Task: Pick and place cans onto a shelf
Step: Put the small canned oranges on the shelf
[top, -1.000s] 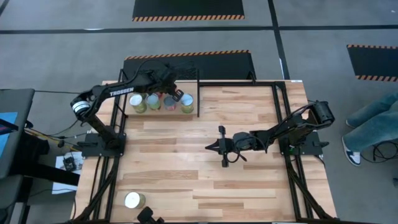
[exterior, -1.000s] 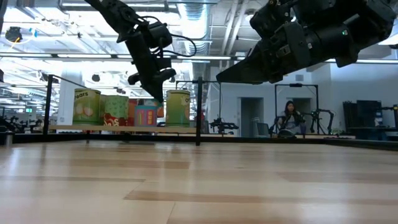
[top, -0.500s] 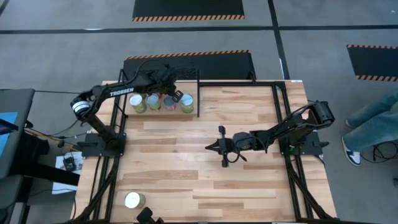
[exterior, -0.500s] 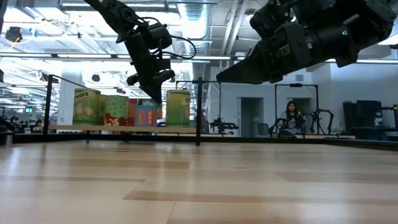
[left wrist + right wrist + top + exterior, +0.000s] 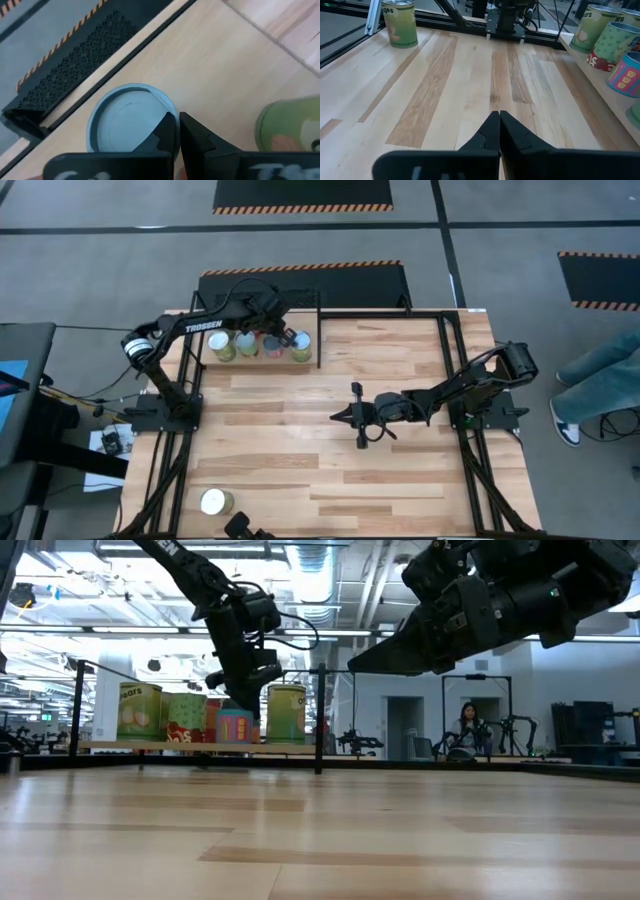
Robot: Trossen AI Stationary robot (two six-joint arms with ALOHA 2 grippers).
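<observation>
A: How many cans can you count?

B: At least seven. At least six stand in two rows on the shelf [image 5: 262,352] at the far left of the bench [image 5: 330,430]; in the front row are a yellow-green can [image 5: 139,711] at the outer end, then a red-and-green can [image 5: 185,718], a blue can [image 5: 236,725] with pink on its label, and a second yellow-green can [image 5: 286,714] at the inner end. Another can [image 5: 215,502], also yellow-green, stands alone at the near left corner of the bench, well apart from the shelf.

A: Any writing you can read?

B: "TROSSEN" in white on the left arm [image 5: 203,326]. The lone can's label ends in "ges"; the outer shelf can ends in "ars". I cannot read more than that.

A: Where is the left tool?

B: The left tool [image 5: 290,337] hangs over the shelf cans, above the blue can and beside the inner yellow-green one. In its wrist view its fingers [image 5: 192,137] are pressed together with nothing between them, and the blue can's silver top lies just beneath.

A: And the right one?

B: The right tool [image 5: 358,417] waits over the middle of the bench, its fingers [image 5: 517,140] also closed on nothing.

A: Anyone in the room?

B: A person [image 5: 466,730] sits far behind the bench, and someone's legs [image 5: 598,375] show at the right edge from above.
</observation>
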